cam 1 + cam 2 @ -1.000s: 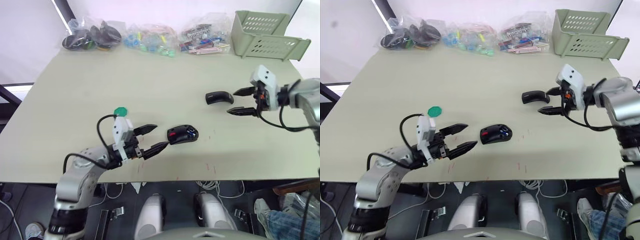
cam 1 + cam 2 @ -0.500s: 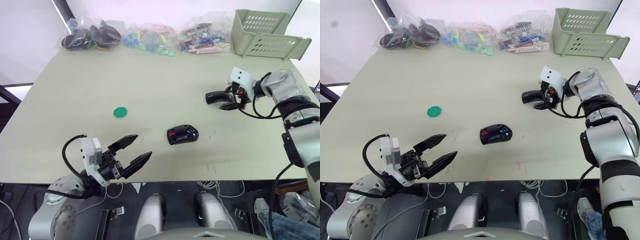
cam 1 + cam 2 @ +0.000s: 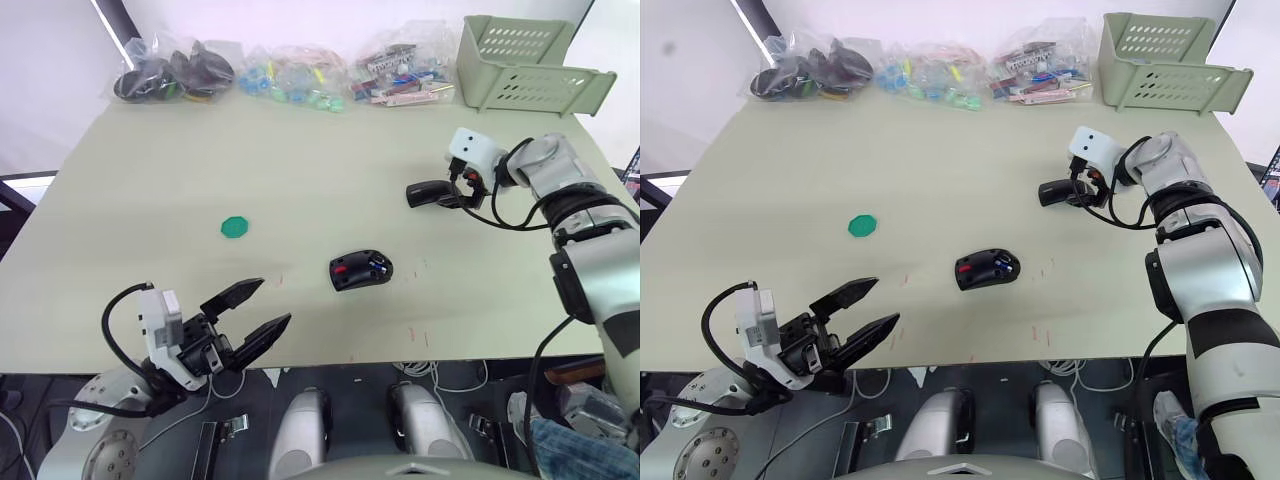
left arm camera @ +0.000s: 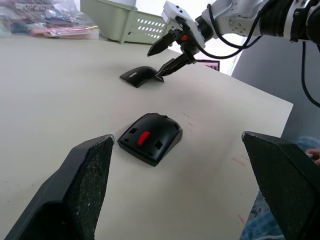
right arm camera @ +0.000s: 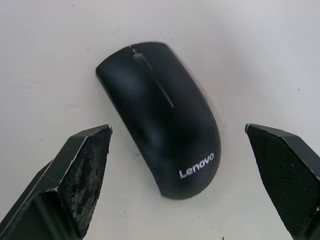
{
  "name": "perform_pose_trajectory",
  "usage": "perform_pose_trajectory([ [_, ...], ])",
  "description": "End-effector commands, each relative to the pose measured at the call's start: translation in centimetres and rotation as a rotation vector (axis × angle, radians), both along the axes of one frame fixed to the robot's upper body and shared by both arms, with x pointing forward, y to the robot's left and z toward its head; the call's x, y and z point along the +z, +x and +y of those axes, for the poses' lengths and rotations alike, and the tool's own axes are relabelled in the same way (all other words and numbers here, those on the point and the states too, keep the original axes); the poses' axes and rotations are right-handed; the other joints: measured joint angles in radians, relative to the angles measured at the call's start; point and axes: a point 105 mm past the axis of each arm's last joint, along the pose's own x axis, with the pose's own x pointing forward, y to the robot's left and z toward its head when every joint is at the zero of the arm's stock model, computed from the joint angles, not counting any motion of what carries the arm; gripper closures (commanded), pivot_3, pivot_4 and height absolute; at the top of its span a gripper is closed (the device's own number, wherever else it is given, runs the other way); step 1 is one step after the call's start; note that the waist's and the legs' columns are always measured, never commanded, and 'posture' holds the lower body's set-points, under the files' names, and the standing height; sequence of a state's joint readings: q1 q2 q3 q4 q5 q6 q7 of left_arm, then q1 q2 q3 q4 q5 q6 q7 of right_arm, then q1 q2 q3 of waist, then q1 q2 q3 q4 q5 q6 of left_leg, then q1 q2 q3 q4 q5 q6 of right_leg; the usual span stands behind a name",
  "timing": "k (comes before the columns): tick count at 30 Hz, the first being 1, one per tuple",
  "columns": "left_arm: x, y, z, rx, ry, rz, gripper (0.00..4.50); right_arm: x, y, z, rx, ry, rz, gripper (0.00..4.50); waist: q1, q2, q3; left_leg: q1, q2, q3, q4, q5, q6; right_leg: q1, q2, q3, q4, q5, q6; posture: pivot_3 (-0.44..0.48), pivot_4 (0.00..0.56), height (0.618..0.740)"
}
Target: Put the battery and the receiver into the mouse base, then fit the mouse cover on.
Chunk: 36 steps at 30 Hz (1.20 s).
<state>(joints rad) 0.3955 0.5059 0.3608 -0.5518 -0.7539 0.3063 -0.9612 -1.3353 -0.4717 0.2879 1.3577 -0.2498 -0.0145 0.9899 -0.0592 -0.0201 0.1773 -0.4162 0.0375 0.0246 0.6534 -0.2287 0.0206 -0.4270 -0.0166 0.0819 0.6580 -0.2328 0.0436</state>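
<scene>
The black mouse base (image 3: 361,270) lies mid-table, its hollow showing a red patch and the blue battery (image 3: 380,264) inside. The receiver is too small to make out. To the right and farther back lies the glossy mouse cover (image 5: 162,115), arched side up, with a Lenovo mark. My right gripper (image 3: 452,192) is open just above it, one finger on each side, not touching. My left gripper (image 3: 247,310) hangs open near the table's front edge, well short of the mouse base and holding nothing.
A green disc (image 3: 235,226) lies left of centre. Several clear bags of parts (image 3: 295,80) line the back edge. A pale green basket (image 3: 530,65) stands at the back right corner.
My left gripper has pulled back from the mouse base toward the front edge, still open. My right gripper has moved left onto the mouse cover and now straddles it.
</scene>
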Motion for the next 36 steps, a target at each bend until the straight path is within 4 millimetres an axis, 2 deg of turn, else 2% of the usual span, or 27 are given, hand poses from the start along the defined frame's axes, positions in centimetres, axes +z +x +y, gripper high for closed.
perform_pose_trajectory([
  [1, 1.5, -0.4, -0.3, -0.003, 0.011, -0.078, 0.13, 1.5, 0.6, 0.4, -0.034, 0.042, -0.043, 0.0, -0.001, 0.0, 0.0, 0.0, 0.0, 0.0, 0.0, 0.0, 0.0, 0.0, 0.0, 0.0, 0.0, 0.0, 0.0, 0.0, 0.15, 0.74],
  [23, 1.7, -0.7, -0.1, 0.011, 0.021, -0.085, 0.13, -0.7, 0.2, 1.2, -0.067, 0.088, 0.052, 0.0, -0.012, 0.0, 0.0, 0.0, 0.0, 0.0, 0.0, 0.0, 0.0, 0.0, 0.001, 0.0, 0.0, 0.0, 0.0, 0.0, 0.15, 0.74],
  [36, 1.6, -0.1, -0.1, -0.011, 0.024, -0.085, 0.13, -0.7, -0.6, 1.7, -0.008, 0.116, 0.13, 0.0, -0.012, 0.0, 0.0, 0.001, 0.0, 0.0, 0.0, 0.0, 0.0, 0.0, 0.001, 0.0, 0.001, 0.0, 0.0, 0.0, 0.15, 0.74],
])
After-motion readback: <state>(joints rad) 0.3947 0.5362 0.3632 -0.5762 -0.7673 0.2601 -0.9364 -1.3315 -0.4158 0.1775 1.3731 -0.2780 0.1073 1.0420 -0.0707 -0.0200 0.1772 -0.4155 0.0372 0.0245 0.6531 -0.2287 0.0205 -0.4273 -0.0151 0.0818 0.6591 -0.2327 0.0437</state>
